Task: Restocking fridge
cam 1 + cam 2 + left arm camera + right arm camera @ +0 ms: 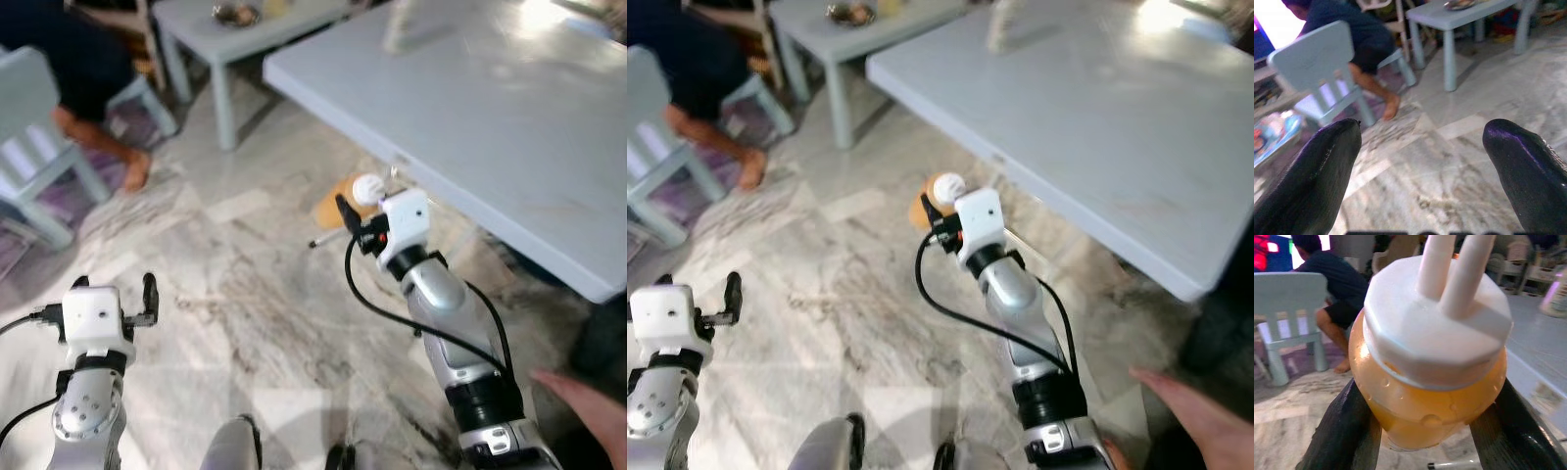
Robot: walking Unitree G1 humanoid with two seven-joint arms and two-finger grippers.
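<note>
My right gripper (349,208) is shut on an orange juice bottle (1430,401) with a white cap (1437,328). It holds the bottle high over the marble floor, just in front of the big table's near edge. The bottle (924,209) is roughly upright, its cap (367,188) beside the white wrist block. The black fingers (1347,431) press on both sides of the orange body. My left gripper (116,290) is held at about table height at the left over bare floor. It is open, with nothing between its fingers (1312,176).
A large pale blue table (509,117) fills the right side, with a pale bottle (397,24) on it. A smaller table (225,44) stands behind. A person (78,59) crouches by a light blue chair (29,147) at far left. Another person's hand (588,401) is at bottom right. A thin white stick with a dark tip (328,238) lies on the floor.
</note>
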